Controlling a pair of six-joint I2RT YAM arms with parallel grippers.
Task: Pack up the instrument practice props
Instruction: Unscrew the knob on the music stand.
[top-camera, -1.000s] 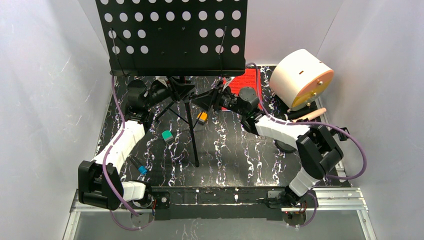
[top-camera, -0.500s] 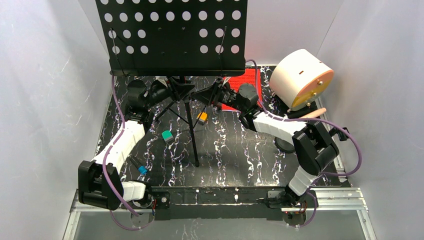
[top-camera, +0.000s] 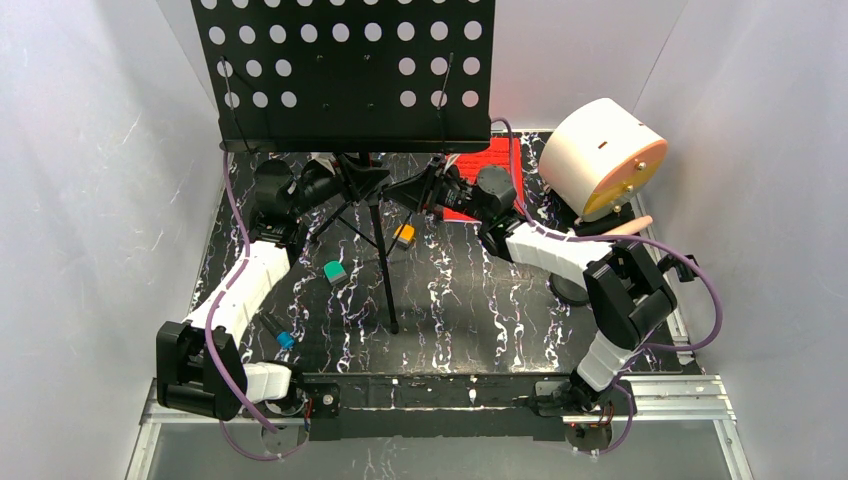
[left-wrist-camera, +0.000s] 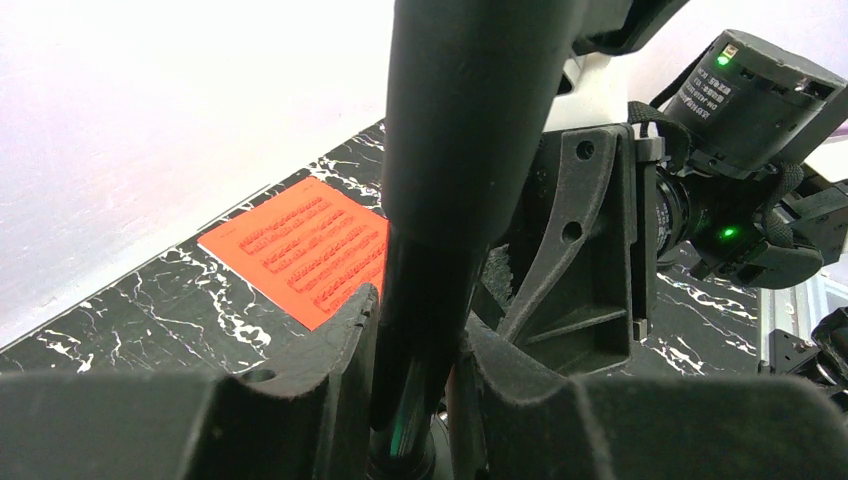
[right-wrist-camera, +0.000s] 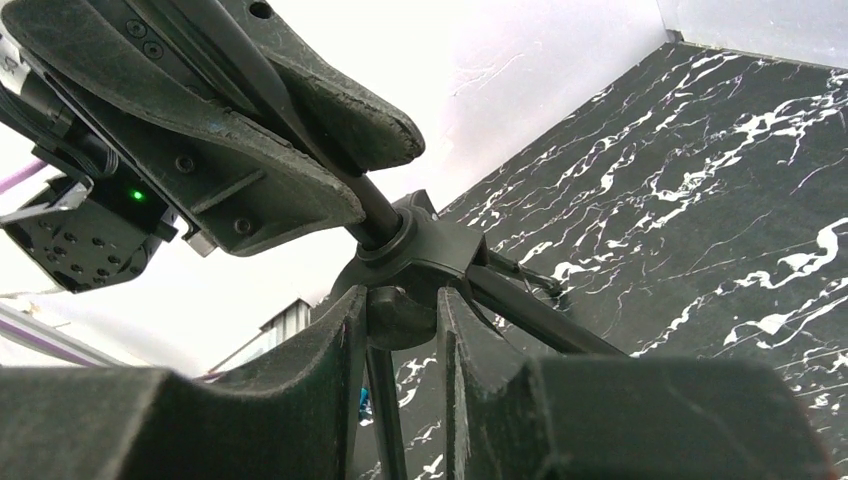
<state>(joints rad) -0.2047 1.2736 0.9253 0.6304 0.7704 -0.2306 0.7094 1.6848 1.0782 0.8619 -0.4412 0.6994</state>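
Had both claws on the music rack (top-camera: 350, 70), back-centre of tabletop (top-camera: 470, 300).

Found left claw (left-wrist-camera: 415, 330) pinching the rack's pole just above the tripod hub, pole wedged btwn both fingers. Had right claw (right-wrist-camera: 400, 320) in from the opp. side, fingers either side of the hub's underside where the legs splay; couldn't tell whether pinching or only flanking. Found rack upright on its three legs. Saw red music sheet (top-camera: 490, 165) flat at back right, near white cylinder (top-camera: 603, 155) w/ orange face. Spotted beige-tipped mic (top-camera: 628, 226) just in front of that cylinder, round black base (top-camera: 570, 290) partly behind right arm. Noted green piece (top-camera: 335, 272), orange piece (top-camera: 404, 236), blue piece (top-camera: 285, 339) on tabletop near the legs.
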